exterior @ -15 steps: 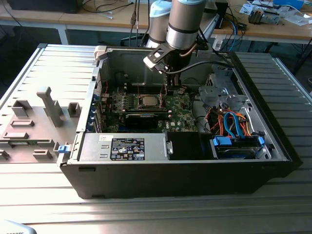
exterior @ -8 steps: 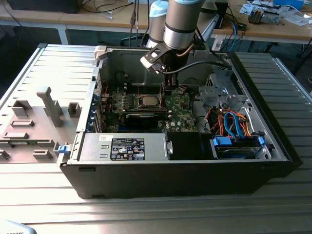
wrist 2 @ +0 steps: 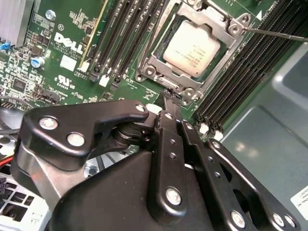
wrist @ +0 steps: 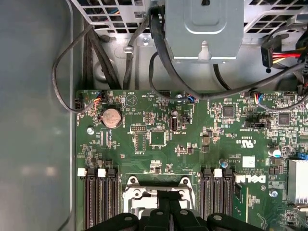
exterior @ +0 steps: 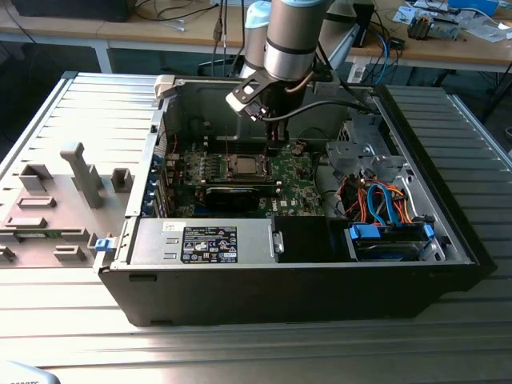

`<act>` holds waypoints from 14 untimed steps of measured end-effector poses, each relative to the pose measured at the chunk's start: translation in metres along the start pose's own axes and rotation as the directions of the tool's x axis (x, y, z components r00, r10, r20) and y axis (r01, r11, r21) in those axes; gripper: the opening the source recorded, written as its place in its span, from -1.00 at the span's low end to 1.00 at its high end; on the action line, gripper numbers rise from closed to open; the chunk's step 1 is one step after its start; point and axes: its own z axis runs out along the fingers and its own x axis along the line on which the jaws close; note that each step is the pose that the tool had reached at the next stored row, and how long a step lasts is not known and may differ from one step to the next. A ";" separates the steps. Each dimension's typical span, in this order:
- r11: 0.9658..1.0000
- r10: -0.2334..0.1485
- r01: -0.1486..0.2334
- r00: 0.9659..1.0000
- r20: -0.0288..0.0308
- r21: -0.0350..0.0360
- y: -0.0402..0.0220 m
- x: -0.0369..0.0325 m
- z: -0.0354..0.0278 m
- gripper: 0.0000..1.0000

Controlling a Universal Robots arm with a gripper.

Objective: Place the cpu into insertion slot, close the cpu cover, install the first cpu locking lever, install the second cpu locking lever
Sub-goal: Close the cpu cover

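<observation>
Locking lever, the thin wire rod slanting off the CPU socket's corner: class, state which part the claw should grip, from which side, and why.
Grip the locking lever on its bare free stretch, away from its pivot by the cpu cover. Likely bring the claw from above, closing across the rod: it is thin, straight and runs over the memory slots, leaving little room alongside.

Matt silvery metal cpu [wrist 2: 191, 48], shinier metal cpu cover [wrist 2: 216, 19].

Insertion slot [wrist: 132, 196] — half behind gripper [wrist: 167, 197]
</observation>
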 end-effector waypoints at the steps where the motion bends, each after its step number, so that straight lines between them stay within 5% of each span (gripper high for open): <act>1: 1.000 0.000 0.000 1.000 0.000 0.000 -0.0014 0.0000 0.0001 -0.79; 14: 1.000 0.000 0.000 1.000 0.000 0.000 -0.0150 0.0001 0.0064 -0.79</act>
